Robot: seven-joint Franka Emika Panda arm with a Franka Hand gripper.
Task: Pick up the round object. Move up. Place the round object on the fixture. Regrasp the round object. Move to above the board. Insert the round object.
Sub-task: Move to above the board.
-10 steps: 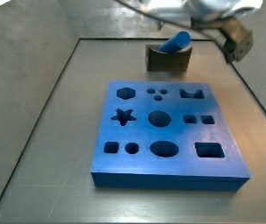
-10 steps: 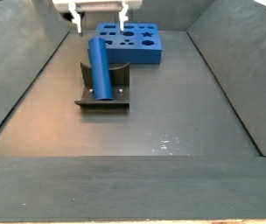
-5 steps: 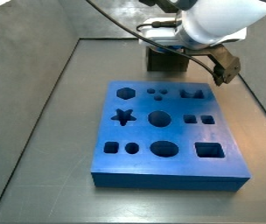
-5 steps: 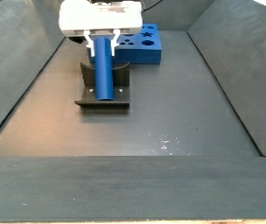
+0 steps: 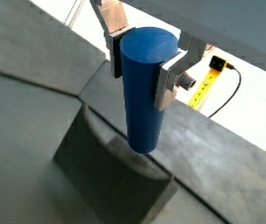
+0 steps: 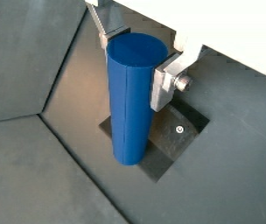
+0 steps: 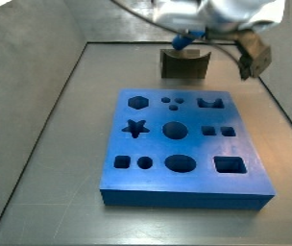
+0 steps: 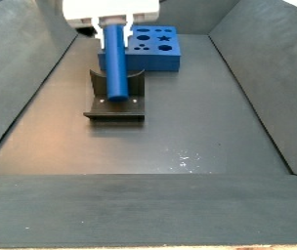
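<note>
Gripper (image 6: 139,54) over the fixture (image 8: 116,101), jaws pinching the peg (image 6: 129,101) near its top. Grip is high; peg could tilt and miss a hole in the board (image 7: 181,144).

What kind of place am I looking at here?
Probably a robot test bench: a grey walled tray holds a blue board with shaped holes, and the hand grips a blue peg above a small fixture.

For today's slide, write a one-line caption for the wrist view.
Gripper clasps the blue round object tilted above the fixture.
</note>
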